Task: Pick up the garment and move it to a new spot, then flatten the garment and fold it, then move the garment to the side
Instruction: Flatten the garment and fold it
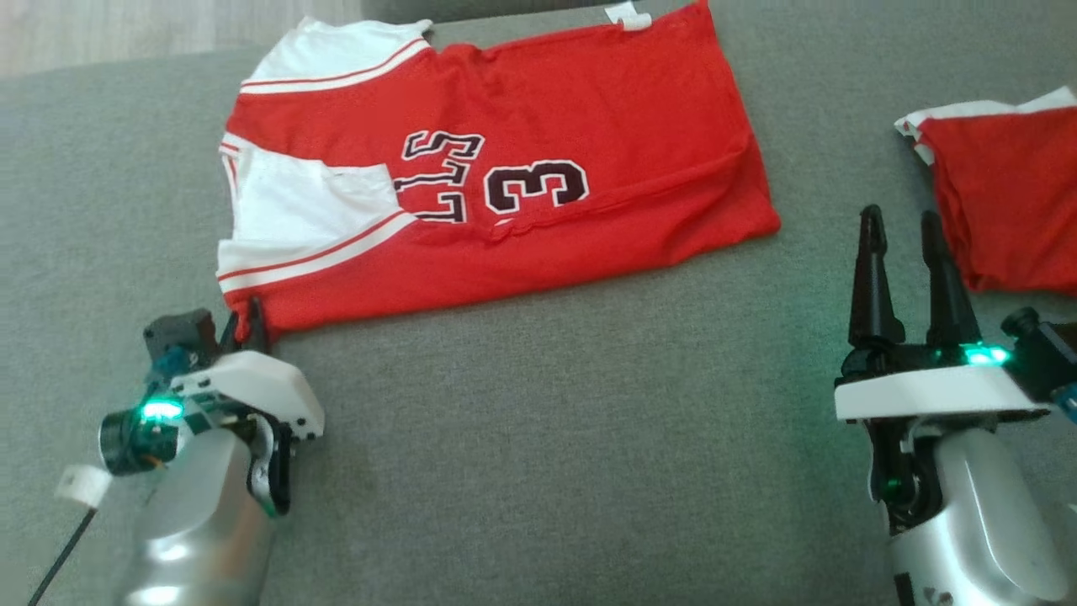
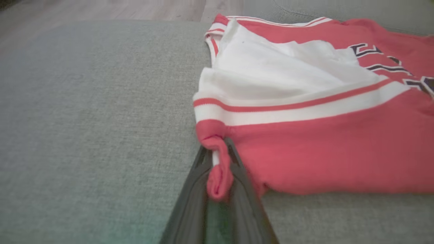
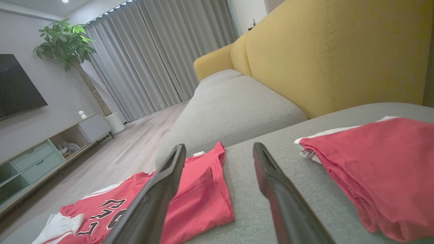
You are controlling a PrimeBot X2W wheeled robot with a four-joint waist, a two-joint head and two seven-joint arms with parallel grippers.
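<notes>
Corner of jersey (image 1: 606, 101) is clamped in left gripper (image 2: 216, 149); right gripper (image 1: 900, 219) is held spread and empty beside folded garment (image 1: 1010, 194).

Jersey (image 2: 322, 152), folded garment (image 1: 1001, 194) partly off-frame

**Camera positions: one head view from above and two low wrist views, all on a grey sofa seat (image 1: 547, 438).**

Head view: set high at the near edge, looking forward and down. It takes in the red-and-white jersey (image 1: 505, 185) far and left of centre, and a folded red garment (image 1: 1001, 194) at the right.
Left wrist view: almost at cushion level and very close. It faces along the left gripper (image 2: 217, 150), over the jersey's near left corner, toward wooden floor (image 2: 135, 8).
Right wrist view: low over the right of the seat, behind the right gripper (image 3: 220, 150). It faces far along the sofa toward grey curtains (image 3: 152, 57), with a yellow backrest (image 3: 322, 51) at the right.
Shared: all three views show the jersey. The head and right wrist views both show the folded garment.
</notes>
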